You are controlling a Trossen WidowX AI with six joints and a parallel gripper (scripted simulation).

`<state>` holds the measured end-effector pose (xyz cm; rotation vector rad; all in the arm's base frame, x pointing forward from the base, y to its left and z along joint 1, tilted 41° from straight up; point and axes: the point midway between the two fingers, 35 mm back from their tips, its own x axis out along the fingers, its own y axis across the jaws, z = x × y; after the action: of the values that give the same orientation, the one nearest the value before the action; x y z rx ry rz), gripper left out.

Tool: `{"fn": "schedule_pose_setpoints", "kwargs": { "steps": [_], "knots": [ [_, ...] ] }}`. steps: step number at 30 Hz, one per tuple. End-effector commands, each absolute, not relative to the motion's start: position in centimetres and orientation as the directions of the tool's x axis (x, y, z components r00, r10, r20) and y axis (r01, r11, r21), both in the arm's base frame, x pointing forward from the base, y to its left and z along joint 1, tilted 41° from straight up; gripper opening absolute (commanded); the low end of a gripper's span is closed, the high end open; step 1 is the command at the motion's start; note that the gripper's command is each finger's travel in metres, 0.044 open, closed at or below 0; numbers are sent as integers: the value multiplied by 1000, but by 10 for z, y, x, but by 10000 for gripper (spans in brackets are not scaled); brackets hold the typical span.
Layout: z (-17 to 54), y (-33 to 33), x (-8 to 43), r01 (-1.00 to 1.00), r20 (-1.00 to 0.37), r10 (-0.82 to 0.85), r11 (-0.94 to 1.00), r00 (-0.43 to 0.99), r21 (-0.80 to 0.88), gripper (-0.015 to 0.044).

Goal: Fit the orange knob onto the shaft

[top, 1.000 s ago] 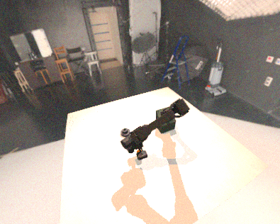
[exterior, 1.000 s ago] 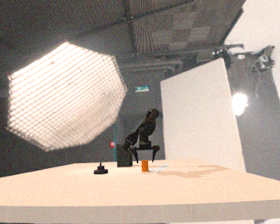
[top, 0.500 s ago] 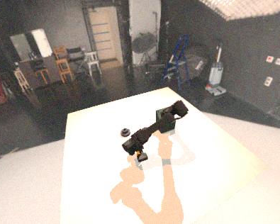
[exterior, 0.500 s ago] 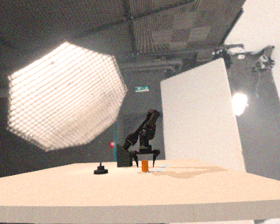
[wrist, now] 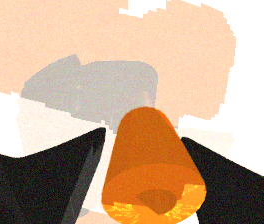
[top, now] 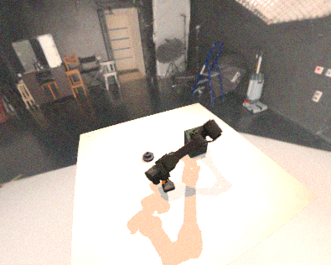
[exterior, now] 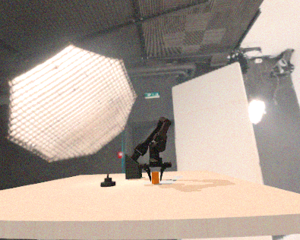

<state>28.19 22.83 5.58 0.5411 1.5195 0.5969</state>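
Observation:
The orange knob [top: 163, 182] [exterior: 155, 178] [wrist: 145, 145] stands upright on the table. Its near end in the wrist view shows a darker, partly shaded patch. My gripper [top: 162, 184] [exterior: 156, 180] [wrist: 144, 133] is low over the knob, one finger on each side. It is open: a gap shows between the left finger and the knob, while the right finger is very close to it; contact there cannot be told. The round dark pedestal [top: 147, 158] [exterior: 108, 184] stands apart from the knob, its thin shaft [top: 147, 153] [exterior: 108, 176] upright and bare. The shaft's flat side cannot be seen.
The pale table [top: 106, 168] [exterior: 66, 201] carries everything. The arm's dark base block [top: 196, 148] [exterior: 133, 168] stands behind the knob in the exterior view. The arm's shadow falls across the table around the knob.

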Motion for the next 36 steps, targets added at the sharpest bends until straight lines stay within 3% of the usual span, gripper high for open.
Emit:
{"fn": "schedule_pose_setpoints", "kwargs": {
  "steps": [1, 6, 12, 28, 36],
  "knots": [
    [53, 228, 282, -19, -751, 659, 751, -36, 660, 171],
    [53, 228, 282, -19, -751, 659, 751, -36, 660, 138],
    [70, 212, 288, -20, -755, 654, 755, -36, 655, 0],
    [155, 139, 287, -19, -756, 653, 756, -36, 654, 0],
    [157, 135, 287, -19, -756, 653, 756, -36, 654, 0]
  ]
}}
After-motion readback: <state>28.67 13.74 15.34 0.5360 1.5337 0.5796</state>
